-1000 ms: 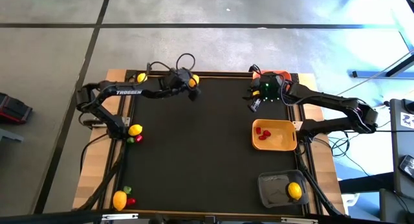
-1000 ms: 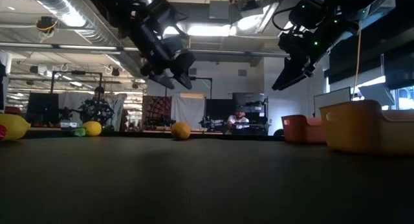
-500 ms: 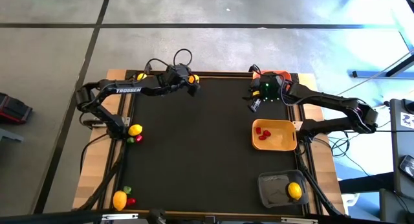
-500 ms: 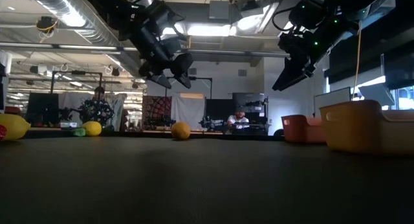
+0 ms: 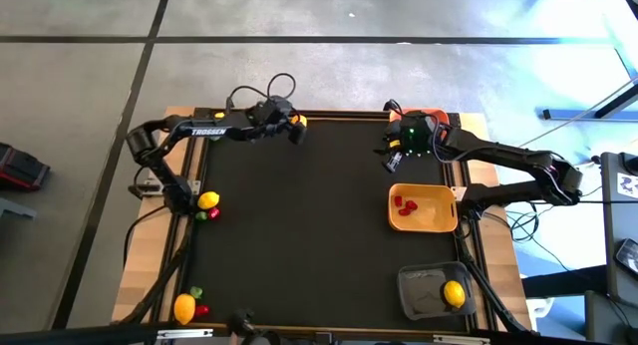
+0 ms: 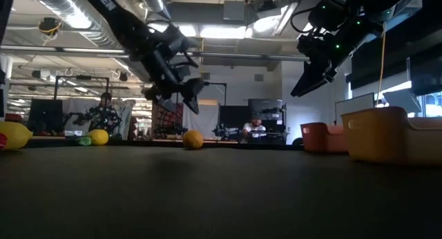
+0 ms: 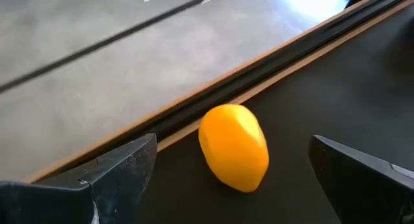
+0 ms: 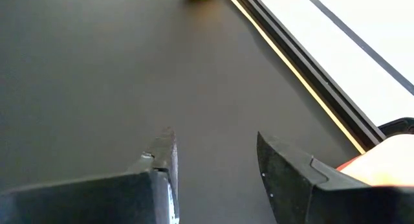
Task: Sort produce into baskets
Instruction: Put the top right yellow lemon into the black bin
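Left pincer (image 7: 233, 169): spread wide, above lemon (image 7: 234, 146) at counter (image 5: 299, 235) far edge.
Right pincer (image 8: 213, 162): partly spread, empty, beside orange basket (image 5: 427, 119).

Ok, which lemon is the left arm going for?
The lemon at the table's far edge, lying between the left gripper's open jaws; the other lemons lie at the left side and in the grey basket.

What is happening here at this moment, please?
A two-armed robot is sorting toy produce into baskets. The left tool, open, is at the table's far edge with a yellow lemon between its fingers, not gripped yet. The right tool hangs empty near the orange basket. Red pieces lie in the yellow-tan basket; another lemon sits in the dark basket.
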Motion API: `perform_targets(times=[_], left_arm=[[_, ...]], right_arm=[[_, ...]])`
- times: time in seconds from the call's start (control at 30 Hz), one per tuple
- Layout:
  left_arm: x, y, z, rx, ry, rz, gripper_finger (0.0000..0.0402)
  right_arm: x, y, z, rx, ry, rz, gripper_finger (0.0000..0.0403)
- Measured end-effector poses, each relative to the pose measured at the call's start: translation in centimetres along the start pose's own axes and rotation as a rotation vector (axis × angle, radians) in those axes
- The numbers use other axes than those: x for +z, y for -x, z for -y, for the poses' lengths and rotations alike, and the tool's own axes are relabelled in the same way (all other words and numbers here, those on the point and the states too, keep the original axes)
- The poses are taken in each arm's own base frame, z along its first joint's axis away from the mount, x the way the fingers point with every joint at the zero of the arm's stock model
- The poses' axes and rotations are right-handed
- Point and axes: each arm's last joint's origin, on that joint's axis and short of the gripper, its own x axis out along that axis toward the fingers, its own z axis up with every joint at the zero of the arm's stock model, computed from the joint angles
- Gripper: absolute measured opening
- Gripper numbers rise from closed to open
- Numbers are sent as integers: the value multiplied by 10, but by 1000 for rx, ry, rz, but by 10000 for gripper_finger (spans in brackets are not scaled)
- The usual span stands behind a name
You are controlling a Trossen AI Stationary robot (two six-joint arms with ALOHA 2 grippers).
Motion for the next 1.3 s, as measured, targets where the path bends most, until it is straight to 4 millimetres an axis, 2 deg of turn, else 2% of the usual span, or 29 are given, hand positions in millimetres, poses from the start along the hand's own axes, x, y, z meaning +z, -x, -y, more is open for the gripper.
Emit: perform_targets(times=[0.43,0.63,1.1,1.3], left_arm=[[0,-41,-11,-78,57,-69,398],[-11,-55,-13,-101,57,-130,398],[-19,-64,-11,-128,16,-166,396],[-19,-64,-11,-128,9,-166,346]], right_arm=[[0,0,0,-2,2,1,147],[0,0,0,-2,5,-1,147],[0,0,0,-3,6,-1,147],[0,0,0,-3,6,-1,147]])
